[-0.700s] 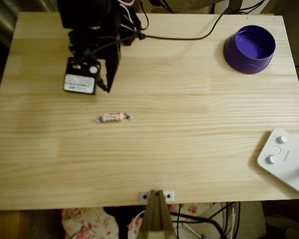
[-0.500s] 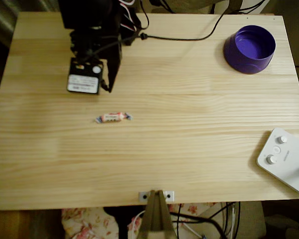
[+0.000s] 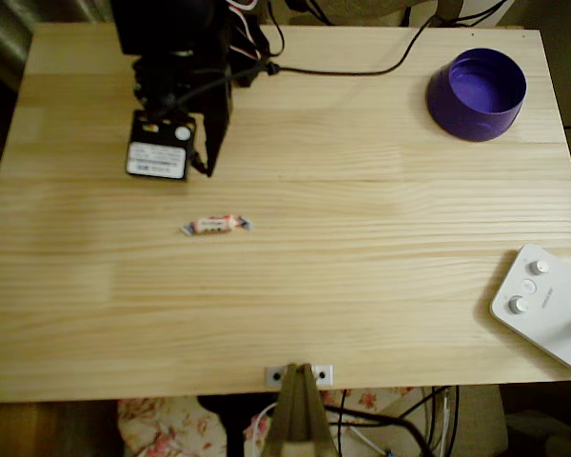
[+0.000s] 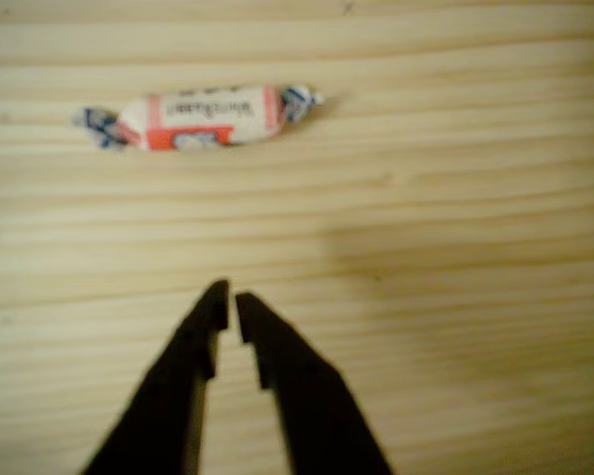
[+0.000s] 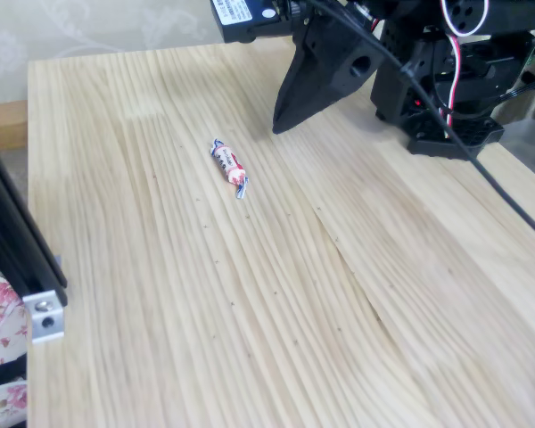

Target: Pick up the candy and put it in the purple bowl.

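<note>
Wrist view: the black pincer (image 4: 228, 302), tips nearly pressed together, hangs above the bench (image 4: 455, 198) near the white-and-red candy (image 4: 200, 116), empty.

Gripper (image 5: 281, 125) hovers near candy (image 5: 230, 167).

White device (image 3: 549, 310) cut by edge

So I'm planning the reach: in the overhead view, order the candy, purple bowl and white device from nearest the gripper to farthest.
From the gripper:
1. Candy, just below it.
2. Purple bowl, upper right corner.
3. White device, lower right edge.
</note>
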Robot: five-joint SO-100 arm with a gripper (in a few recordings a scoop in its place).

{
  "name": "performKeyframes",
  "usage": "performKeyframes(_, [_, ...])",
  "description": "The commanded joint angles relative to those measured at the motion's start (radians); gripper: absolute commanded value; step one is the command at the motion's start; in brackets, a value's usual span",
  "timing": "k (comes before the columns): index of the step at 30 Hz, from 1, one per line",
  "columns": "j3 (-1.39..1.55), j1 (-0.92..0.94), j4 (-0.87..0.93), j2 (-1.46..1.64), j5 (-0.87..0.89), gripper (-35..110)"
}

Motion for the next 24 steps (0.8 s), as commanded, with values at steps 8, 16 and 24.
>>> performKeyframes(8, [-0.003, 0.023, 0.005, 0.014, 0.012, -1])
performKeyframes(16, [-0.003, 0.021, 0.005, 0.014, 0.011, -1])
performKeyframes(24, [-0.003, 0.021, 0.005, 0.014, 0.012, -1])
